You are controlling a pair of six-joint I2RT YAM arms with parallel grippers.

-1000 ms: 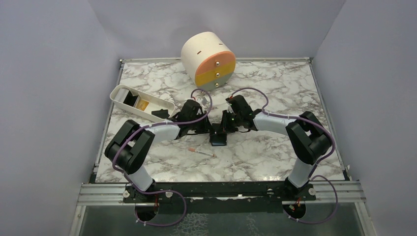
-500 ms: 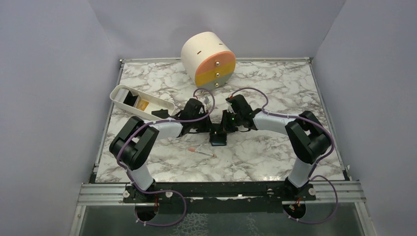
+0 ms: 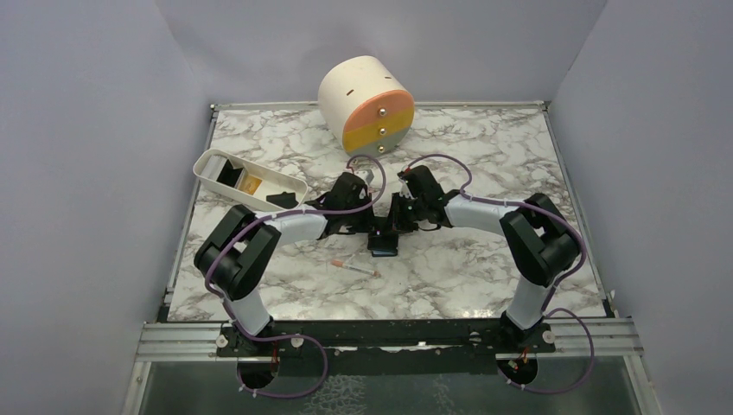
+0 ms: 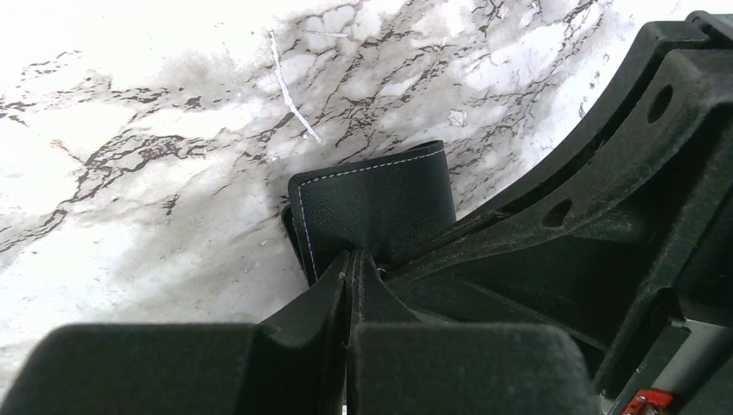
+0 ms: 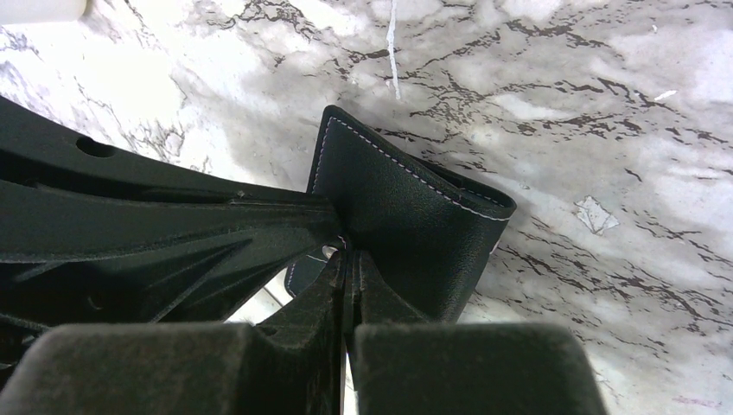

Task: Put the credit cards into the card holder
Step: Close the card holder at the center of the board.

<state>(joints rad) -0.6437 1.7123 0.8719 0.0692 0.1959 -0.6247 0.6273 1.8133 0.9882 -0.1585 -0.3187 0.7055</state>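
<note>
The black card holder [image 3: 383, 240] stands part-open on the marble table's middle, between my two grippers. My left gripper [image 3: 368, 230] is shut on one flap's edge, seen close in the left wrist view [image 4: 354, 259] with the card holder [image 4: 372, 203] beyond it. My right gripper [image 3: 394, 227] is shut on the other flap [image 5: 406, 207], fingertips together [image 5: 348, 251]. An orange-yellow credit card [image 3: 251, 182] lies in the white tray [image 3: 207, 164]. I cannot make out a blue card.
A thin white-and-pink stick [image 3: 353, 269] lies in front of the card holder. A round cream drawer box [image 3: 367, 104] stands at the back. The tray at the left also holds black items. Each wrist view shows the other gripper's body close by [image 4: 605, 216] [image 5: 130, 225].
My left wrist has shifted right, closer to the right gripper, with the card holder still between them. The right arm has hardly moved.
</note>
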